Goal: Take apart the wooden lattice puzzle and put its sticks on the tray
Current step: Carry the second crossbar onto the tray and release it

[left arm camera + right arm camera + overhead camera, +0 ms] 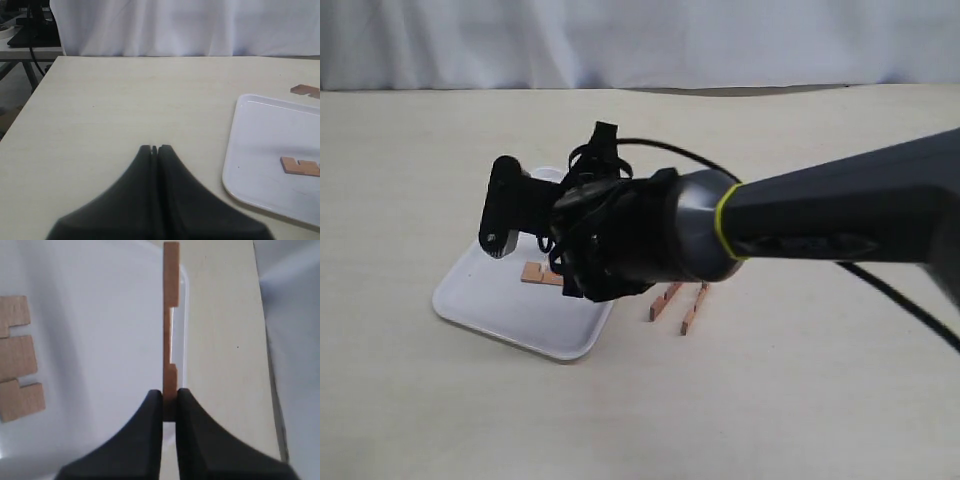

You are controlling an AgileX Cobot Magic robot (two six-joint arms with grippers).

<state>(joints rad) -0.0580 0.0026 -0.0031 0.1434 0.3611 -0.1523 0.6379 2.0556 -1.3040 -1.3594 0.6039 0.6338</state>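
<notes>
No writing, label, brand mark, number or sign can be read in any of the three views: the white tray, each notched wooden stick, the pale table and the dark robot arm carry nothing legible.

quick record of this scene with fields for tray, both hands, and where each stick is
tray: white, one flat stick lying on it
right hand: shut on the held stick, gripped at one end, near the tray rim
left hand: shut, empty, above the table
loose sticks: two, on the table beside the tray
puzzle: fully apart, no sticks joined
</notes>
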